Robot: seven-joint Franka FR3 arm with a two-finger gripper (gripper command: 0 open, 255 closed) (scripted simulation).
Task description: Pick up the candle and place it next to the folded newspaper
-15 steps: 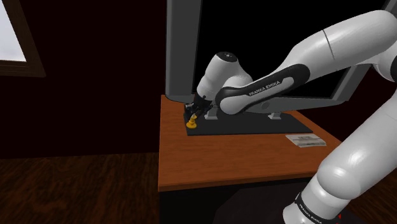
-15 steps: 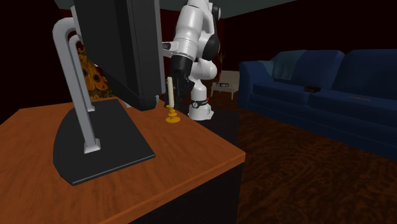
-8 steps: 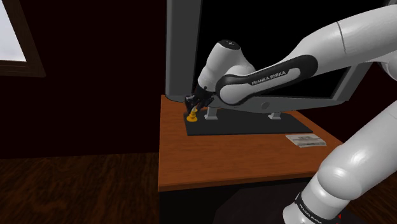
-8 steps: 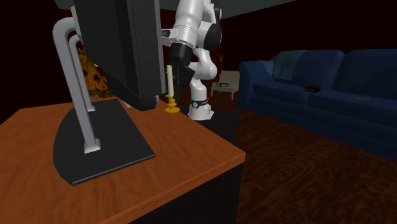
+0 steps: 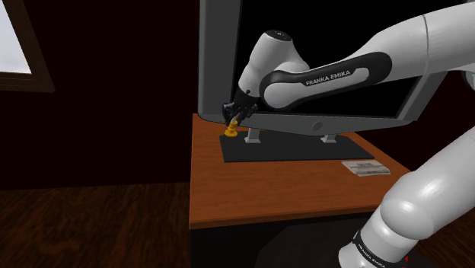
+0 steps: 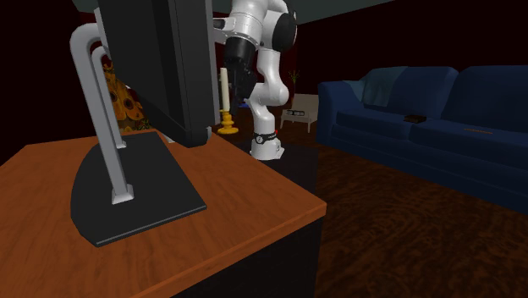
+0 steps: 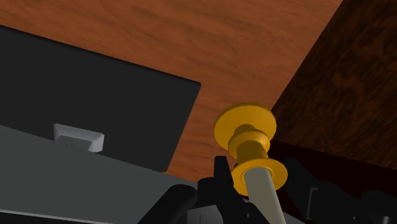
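Observation:
The candle is a pale stick in a golden-yellow holder. My gripper is shut on the stick and holds it upright above the far left corner of the wooden table, beside the monitor's edge. From the second exterior view the candle hangs off the tabletop, gripper clasping its upper part. In the wrist view the candle runs between my black fingers, its holder pointing at the table edge. The folded newspaper lies flat at the shoulder view's right end of the table.
A large monitor stands on a dark flat base along the back of the table, close beside the candle. Dark wood floor lies beyond the table edge. A blue sofa stands well away.
The gripper has risen with the candle, lifting it off the table by the monitor base and a little toward the monitor's edge.

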